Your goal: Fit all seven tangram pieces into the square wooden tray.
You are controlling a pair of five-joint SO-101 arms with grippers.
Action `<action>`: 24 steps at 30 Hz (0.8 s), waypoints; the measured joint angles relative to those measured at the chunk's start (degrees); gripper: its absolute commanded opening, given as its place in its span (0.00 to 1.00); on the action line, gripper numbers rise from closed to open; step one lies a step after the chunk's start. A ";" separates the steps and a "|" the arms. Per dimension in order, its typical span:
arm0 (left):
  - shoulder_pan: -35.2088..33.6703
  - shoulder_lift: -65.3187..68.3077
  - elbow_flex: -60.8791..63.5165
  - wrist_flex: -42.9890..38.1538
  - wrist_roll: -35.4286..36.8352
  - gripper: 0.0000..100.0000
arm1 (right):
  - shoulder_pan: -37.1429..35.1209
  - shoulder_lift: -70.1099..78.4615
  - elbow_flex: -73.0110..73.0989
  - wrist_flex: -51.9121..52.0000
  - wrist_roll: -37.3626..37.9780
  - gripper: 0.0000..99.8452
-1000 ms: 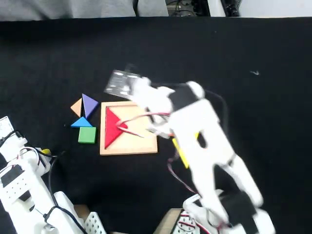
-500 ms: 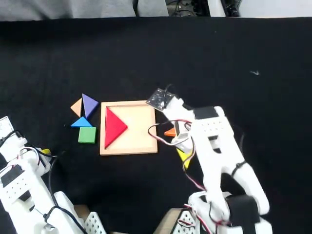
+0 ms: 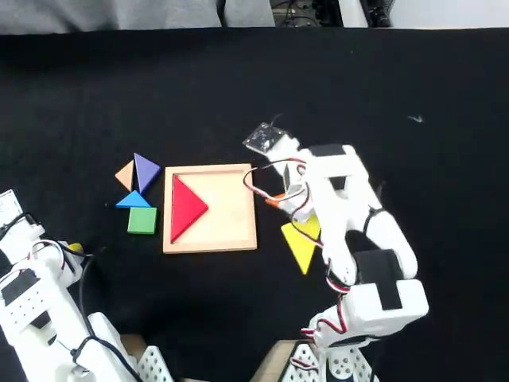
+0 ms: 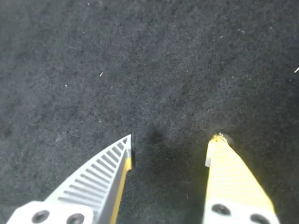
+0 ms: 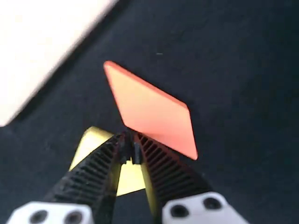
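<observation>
The square wooden tray (image 3: 235,235) lies mid-table with a red triangle (image 3: 186,207) in its left half. Left of it sit a tan triangle (image 3: 125,174), a purple triangle (image 3: 146,171), a blue triangle (image 3: 133,200) and a green square (image 3: 142,220). An orange parallelogram (image 5: 152,112) and a yellow triangle (image 3: 303,241) lie right of the tray. My right gripper (image 5: 131,150) is shut, its tips at the orange piece's edge, with the yellow triangle (image 5: 91,143) behind the fingers. My left gripper (image 4: 173,144) is open over bare black cloth.
The right arm (image 3: 342,215) stretches over the cloth right of the tray and hides part of the orange piece. The left arm (image 3: 32,294) rests at the near left corner. A tray corner (image 5: 42,42) shows in the right wrist view.
The right arm has drawn back from over the right part of the tray to the orange and yellow pieces on the tray's right. The red triangle stayed put.
</observation>
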 measured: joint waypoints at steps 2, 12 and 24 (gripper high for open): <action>0.00 0.00 0.00 0.00 0.00 0.26 | 0.62 0.18 -0.26 -0.18 0.00 0.01; 0.00 0.00 0.00 0.00 0.00 0.26 | 11.25 2.46 0.53 0.35 15.12 0.01; 0.00 0.00 0.00 0.00 0.00 0.26 | 15.12 -17.49 13.63 13.01 37.54 0.04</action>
